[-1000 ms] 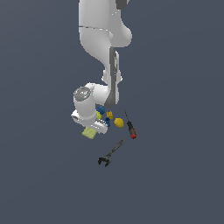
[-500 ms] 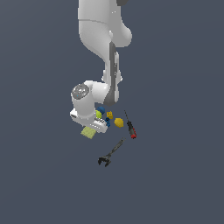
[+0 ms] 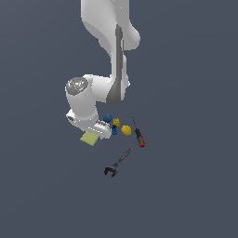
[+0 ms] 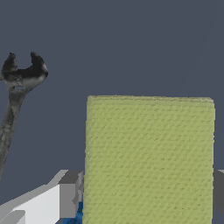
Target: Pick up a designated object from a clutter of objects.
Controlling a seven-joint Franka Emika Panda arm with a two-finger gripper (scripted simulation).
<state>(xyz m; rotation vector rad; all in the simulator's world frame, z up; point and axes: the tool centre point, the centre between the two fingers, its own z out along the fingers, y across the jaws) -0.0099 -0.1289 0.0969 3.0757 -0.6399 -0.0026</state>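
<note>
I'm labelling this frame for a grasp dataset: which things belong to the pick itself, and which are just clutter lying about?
Belongs to the job:
- yellow-green pad, the piece to pick up
- gripper, jaws on either side of the pad; contact cannot be told

Just lying about:
- dark wrench
- red-handled screwdriver
- yellow lemon shape
- blue ball
- tiny yellow block

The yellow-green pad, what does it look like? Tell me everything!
The yellow-green pad is a flat rectangle, sponge-like, with a finely bumpy face. It lies flat on the dark floor. In the wrist view the grey fingers stand at either side of it; whether they touch it is unclear. A dark wrench lies nearby, apart from it.
</note>
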